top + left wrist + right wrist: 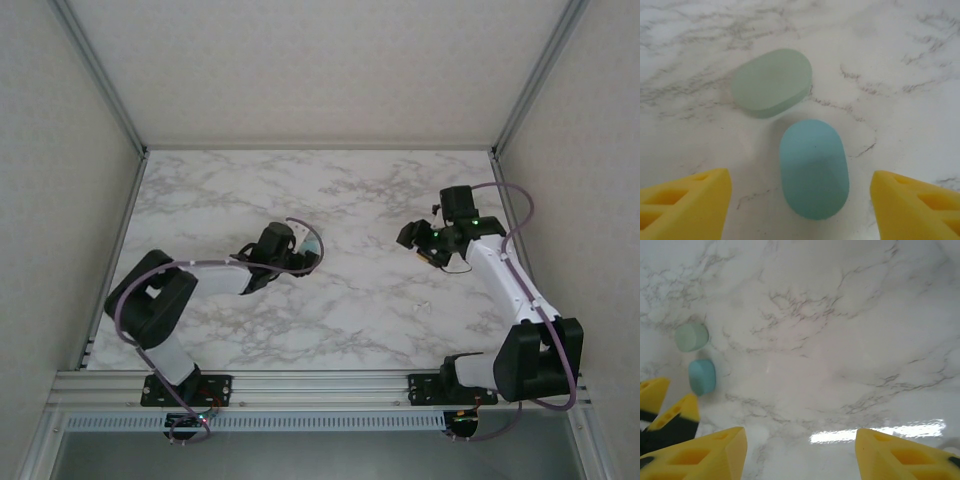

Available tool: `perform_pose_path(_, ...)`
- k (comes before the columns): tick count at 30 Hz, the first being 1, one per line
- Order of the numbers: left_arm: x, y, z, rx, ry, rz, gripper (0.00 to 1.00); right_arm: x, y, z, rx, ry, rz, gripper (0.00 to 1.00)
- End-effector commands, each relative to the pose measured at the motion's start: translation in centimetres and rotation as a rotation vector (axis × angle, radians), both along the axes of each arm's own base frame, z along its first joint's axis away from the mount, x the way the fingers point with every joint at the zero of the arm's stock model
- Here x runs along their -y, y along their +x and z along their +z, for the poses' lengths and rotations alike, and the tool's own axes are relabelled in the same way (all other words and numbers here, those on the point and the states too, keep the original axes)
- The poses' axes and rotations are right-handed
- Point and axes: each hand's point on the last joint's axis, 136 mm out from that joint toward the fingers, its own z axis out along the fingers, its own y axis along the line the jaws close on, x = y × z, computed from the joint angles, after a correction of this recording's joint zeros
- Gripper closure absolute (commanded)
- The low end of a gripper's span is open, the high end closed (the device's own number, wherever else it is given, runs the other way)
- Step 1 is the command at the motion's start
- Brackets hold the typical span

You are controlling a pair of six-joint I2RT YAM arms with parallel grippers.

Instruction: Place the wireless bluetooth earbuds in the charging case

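Left gripper (801, 175) is open, straddling the blue oval piece, fingers cropped. The green one (771, 81) sits just beyond; the two aren't joined. Right gripper (800, 432) is open too, empty.

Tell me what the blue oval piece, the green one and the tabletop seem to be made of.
Blue oval piece: probably plastic, matte; smooth, even colour, no glare. Pale green oval piece: likely the same plastic, slightly frosted look. Tabletop: marble pattern, grey veins on white, glossy, with a bright reflected streak; real stone or printed laminate, cannot tell.

Left arm (215, 276), right arm (503, 278): jaws apart.
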Motion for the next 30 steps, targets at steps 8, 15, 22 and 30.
perform_pose_path(8,-2.9,-1.0,8.0,0.145,-0.105,0.069,0.23,4.7,0.8,1.1,0.070,-0.079,-0.114,0.39)
perform_pose_path(15,-4.1,-1.9,13.7,0.227,-0.204,0.095,0.21,7.3,1.8,-0.4,0.043,-0.122,-0.138,0.39)
perform_pose_path(22,-4.6,-3.1,17.9,0.281,-0.298,0.087,0.18,9.2,4.9,-3.9,-0.062,-0.216,-0.096,0.40)
perform_pose_path(30,-5.2,-4.0,19.6,0.286,-0.305,0.082,0.16,11.4,9.6,-7.3,-0.136,-0.250,-0.116,0.40)
